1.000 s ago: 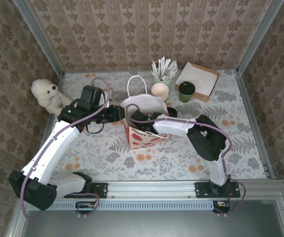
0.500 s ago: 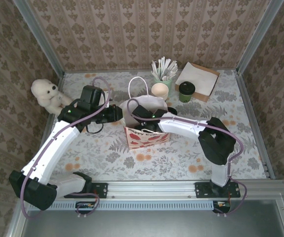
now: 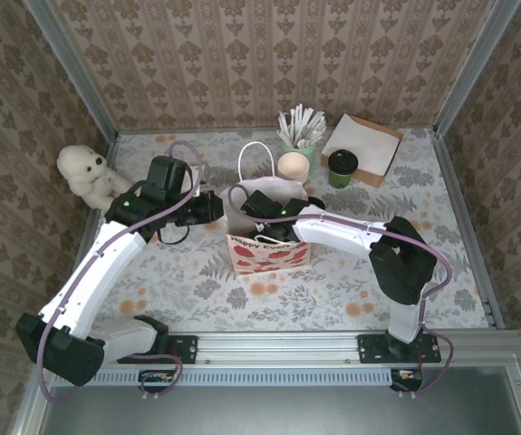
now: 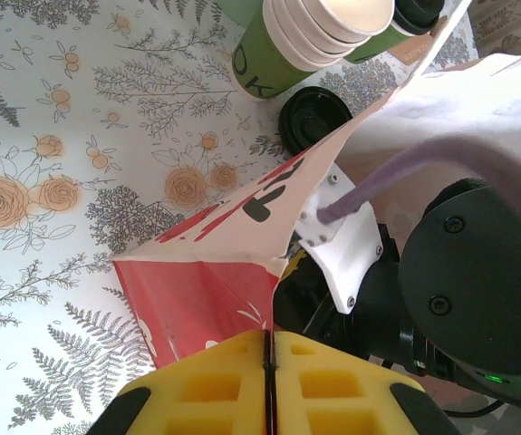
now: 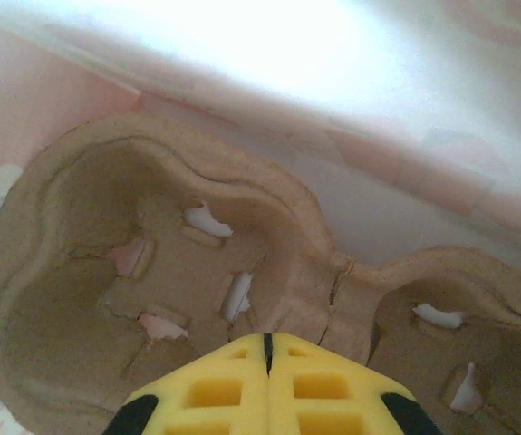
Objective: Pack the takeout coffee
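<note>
The left gripper [image 4: 269, 349] is clenched on the left rim of the red-and-white paper bag [image 4: 207, 294] — the bag's folded edge runs straight into the seam between its yellow pads. The right gripper [image 5: 266, 349] reaches down inside the bag, its fingers pressed together with nothing visible between them. Just beneath its tips lies a brown pulp cup carrier [image 5: 151, 263]. The takeout coffee [image 3: 342, 168] stands upright outside the bag, beyond the right gripper and off to its right, well apart from both grippers — just beside a cream paper cup [image 3: 293, 167] and at the near edge of a napkin box [image 3: 363, 145]. A teddy bear [image 3: 85, 172] sits off to the left gripper's left.
</note>
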`<state>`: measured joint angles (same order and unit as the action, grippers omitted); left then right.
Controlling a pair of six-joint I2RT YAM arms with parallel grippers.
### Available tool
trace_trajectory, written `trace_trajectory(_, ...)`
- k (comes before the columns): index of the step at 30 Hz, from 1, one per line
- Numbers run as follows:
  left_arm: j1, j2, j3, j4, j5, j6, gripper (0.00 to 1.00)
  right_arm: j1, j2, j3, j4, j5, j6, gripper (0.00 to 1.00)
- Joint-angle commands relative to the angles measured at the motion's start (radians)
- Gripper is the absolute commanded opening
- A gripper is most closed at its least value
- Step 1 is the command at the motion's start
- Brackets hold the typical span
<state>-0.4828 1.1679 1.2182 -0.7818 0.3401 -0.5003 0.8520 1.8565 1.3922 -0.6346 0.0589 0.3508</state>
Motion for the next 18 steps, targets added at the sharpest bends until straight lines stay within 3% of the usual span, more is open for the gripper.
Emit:
trace_trajectory(1,0.006,0.007,0.032,-0.025,-0.013,0.023,0.08,0.002,0.019,-0.002,-0.04,-0.043,-0.081,0.01)
trace_trajectory(9,0.007,0.01,0.037,-0.03,-0.016,0.022,0.06,0.001,0.077,0.013,-0.081,-0.13,-0.134,0.0)
trace_trajectory(18,0.006,0.008,0.039,-0.034,-0.016,0.023,0.05,0.002,0.147,0.013,-0.09,-0.006,-0.15,0.02)
